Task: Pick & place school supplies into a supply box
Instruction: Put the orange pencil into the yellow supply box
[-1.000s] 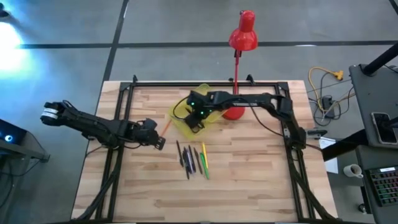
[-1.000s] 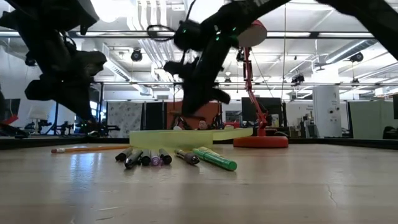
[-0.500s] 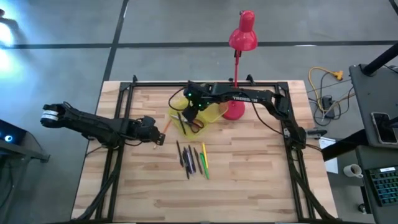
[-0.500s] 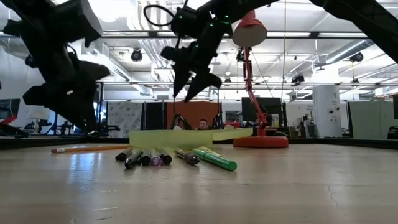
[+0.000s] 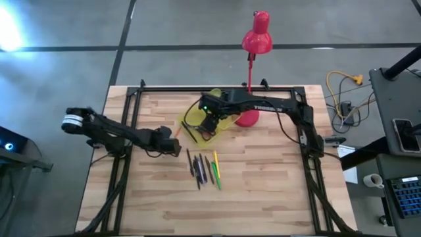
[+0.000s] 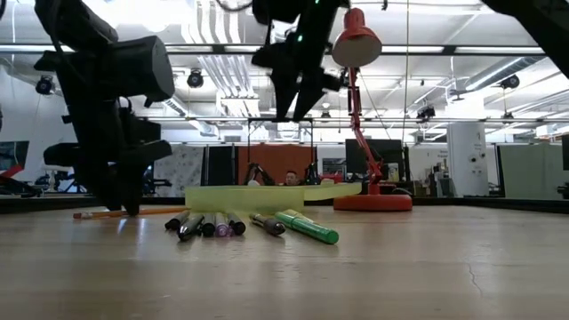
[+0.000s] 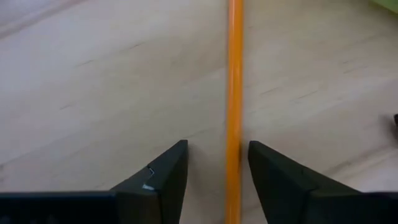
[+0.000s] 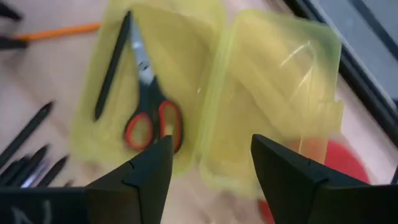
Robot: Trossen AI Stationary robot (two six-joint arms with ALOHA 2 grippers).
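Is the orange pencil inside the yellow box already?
No, the orange pencil lies on the wooden table, between the open fingers of the left gripper; only the scissors and a dark pen are in the box.

From my station, ceiling lights point(image 6: 209, 53) glared brightly in the low view, silhouetting both arms. Floor glare point(image 5: 13, 29) washed the overhead corner. The orange pencil point(image 7: 234, 93) looked motion-blurred; the table point(image 5: 263, 191) was evenly lit.

Both arms are dark, jointed tubes; the left arm point(image 5: 112, 133) has a white band (at its elbow), the right arm point(image 5: 263, 105) a green light.
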